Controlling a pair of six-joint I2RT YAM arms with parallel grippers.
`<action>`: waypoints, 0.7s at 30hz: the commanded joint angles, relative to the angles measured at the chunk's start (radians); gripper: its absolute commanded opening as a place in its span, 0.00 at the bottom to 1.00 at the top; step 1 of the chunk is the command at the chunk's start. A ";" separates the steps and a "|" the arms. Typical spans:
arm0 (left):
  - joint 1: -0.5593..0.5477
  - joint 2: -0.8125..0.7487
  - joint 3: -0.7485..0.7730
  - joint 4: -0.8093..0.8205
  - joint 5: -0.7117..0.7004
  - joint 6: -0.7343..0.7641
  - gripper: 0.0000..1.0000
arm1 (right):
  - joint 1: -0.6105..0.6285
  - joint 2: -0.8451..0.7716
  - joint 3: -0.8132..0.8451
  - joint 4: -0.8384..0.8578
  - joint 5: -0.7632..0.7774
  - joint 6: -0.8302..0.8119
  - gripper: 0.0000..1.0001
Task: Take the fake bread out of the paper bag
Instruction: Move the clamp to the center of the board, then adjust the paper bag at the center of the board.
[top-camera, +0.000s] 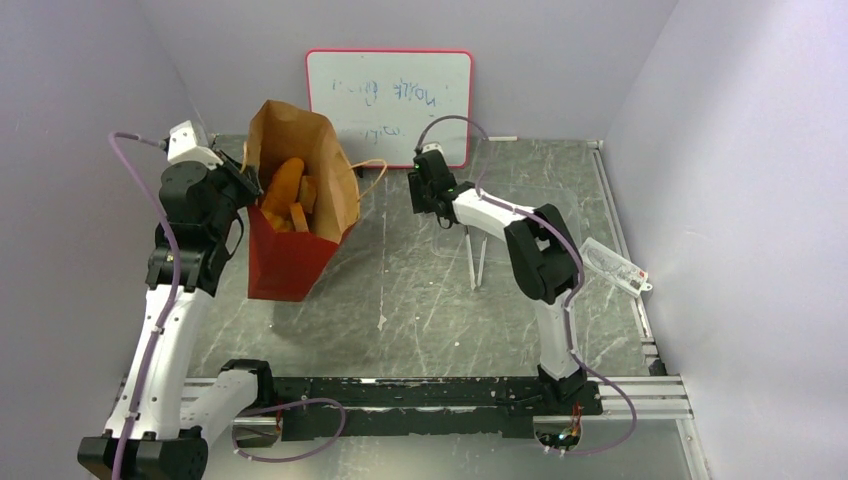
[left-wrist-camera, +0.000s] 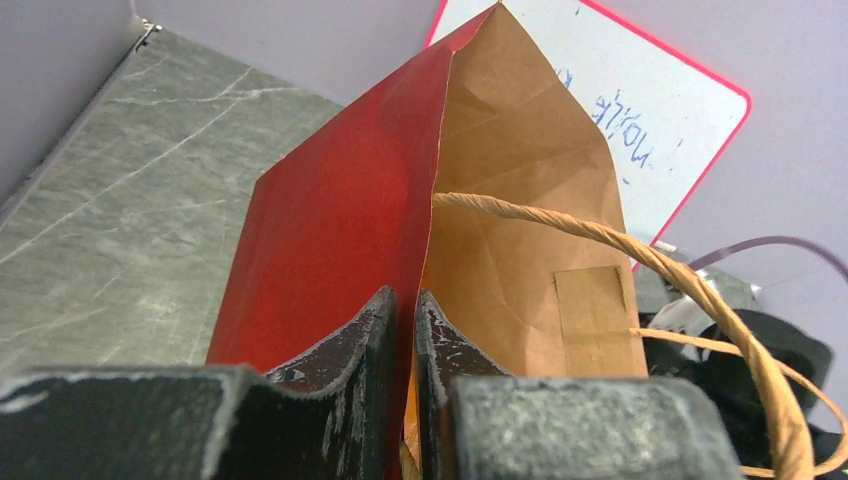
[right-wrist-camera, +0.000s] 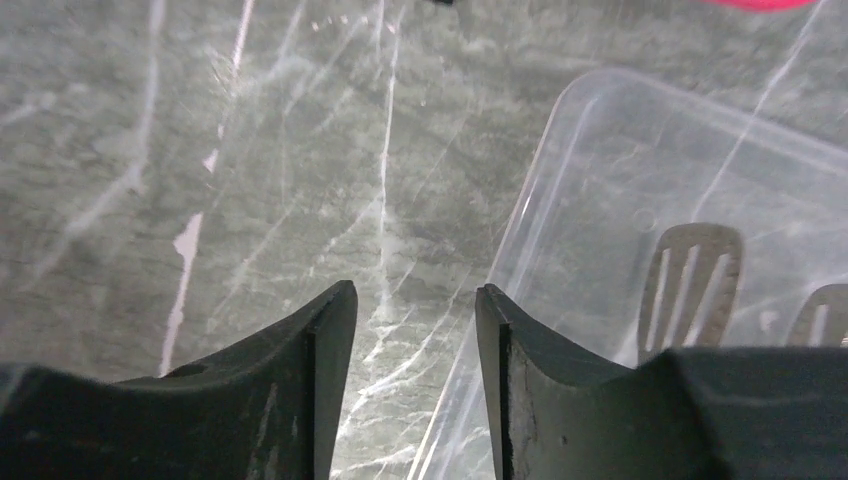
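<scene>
Grey marbled table (top-camera: 420, 290) fills the space between pale lilac walls, with a red-framed whiteboard (top-camera: 390, 100) leaning at the far wall. On the left, the left claw (left-wrist-camera: 405, 305) is clamped on the upper edge of the paper bag (top-camera: 290, 255), one finger on the red outside and one on the brown inside. That bag stands upright and open on the left part of the table, its loop handle (left-wrist-camera: 600, 235) arcing to the right. Inside it lies the fake bread (top-camera: 285, 190), orange pieces piled together. Right of the bag, the right claw (right-wrist-camera: 415, 300) hangs low over bare table, jaws parted and empty, just beside a clear plastic container (right-wrist-camera: 640, 170).
</scene>
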 joint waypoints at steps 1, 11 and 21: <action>0.000 0.012 0.088 -0.018 -0.014 0.083 0.07 | -0.008 -0.067 0.032 0.009 -0.012 0.004 0.50; 0.000 0.029 0.133 -0.103 -0.130 0.187 0.07 | 0.033 -0.290 -0.059 0.091 0.246 -0.094 0.52; 0.000 0.044 -0.004 0.042 0.021 0.234 0.07 | 0.034 -0.511 -0.319 0.471 0.474 -0.078 0.71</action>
